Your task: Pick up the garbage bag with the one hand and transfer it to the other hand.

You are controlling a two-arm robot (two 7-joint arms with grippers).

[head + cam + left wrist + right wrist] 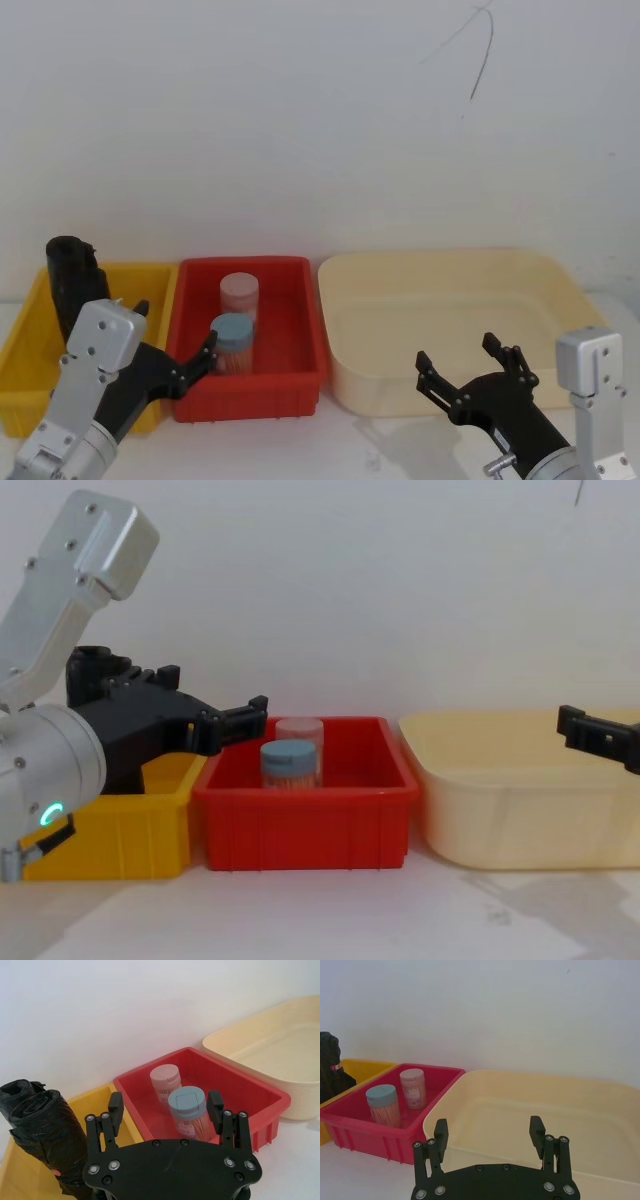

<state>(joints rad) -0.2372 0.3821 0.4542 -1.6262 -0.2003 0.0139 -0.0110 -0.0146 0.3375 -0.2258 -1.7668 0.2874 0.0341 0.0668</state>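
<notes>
The garbage bag (64, 262) is a soft black bundle standing upright at the far left of the yellow bin (25, 345). In the left wrist view it (17, 1091) sits just behind a second black roll (47, 1135) that carries a small red mark. My left gripper (175, 328) is open and holds nothing. It hangs over the front of the yellow and red bins, to the right of the bag and apart from it. My right gripper (456, 352) is open and holds nothing, in front of the cream tub (560, 275).
A red bin (295, 375) between the yellow bin and the cream tub holds two jars, one blue-lidded (232, 342) and one pink-lidded (239, 295). A white wall stands close behind all three containers. White tabletop lies in front of them.
</notes>
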